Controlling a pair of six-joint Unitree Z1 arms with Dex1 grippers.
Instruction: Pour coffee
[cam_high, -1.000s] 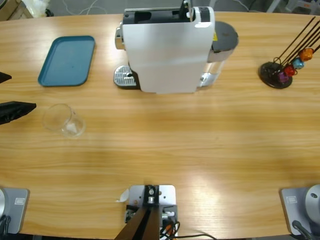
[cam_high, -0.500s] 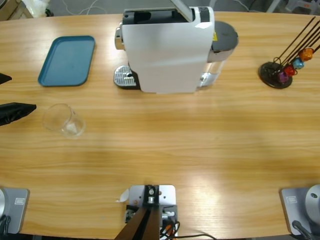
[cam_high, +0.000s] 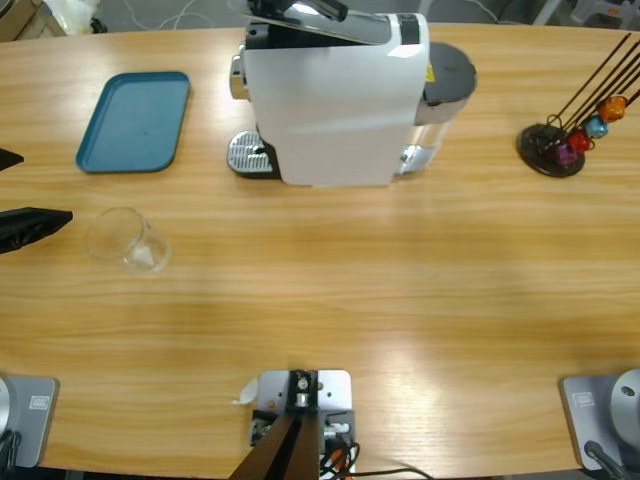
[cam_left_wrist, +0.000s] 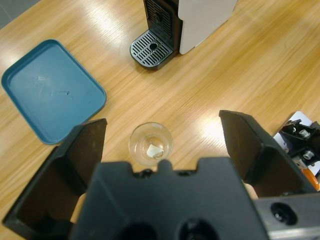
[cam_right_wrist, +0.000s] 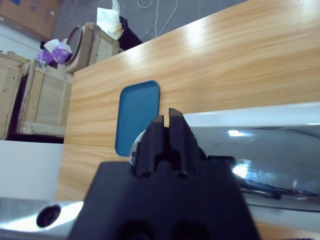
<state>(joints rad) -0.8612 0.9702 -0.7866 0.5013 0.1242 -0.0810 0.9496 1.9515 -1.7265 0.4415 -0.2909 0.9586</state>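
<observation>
Glass (cam_high: 127, 241), lower left of centre: upright, mouth up. Left gripper (cam_left_wrist: 162, 137): jaws wide apart. Right gripper (cam_right_wrist: 167, 120): jaws together above machine (cam_high: 335, 95).

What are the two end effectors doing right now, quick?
Left end effector: open, holding nothing, glass ahead of it.
Right end effector: shut, holding nothing, over the machine's lever.

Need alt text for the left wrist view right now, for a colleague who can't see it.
The open left gripper hangs over a clear glass standing upright on the wooden table. Beyond it are a blue tray and the white coffee machine with its drip grate.
</observation>
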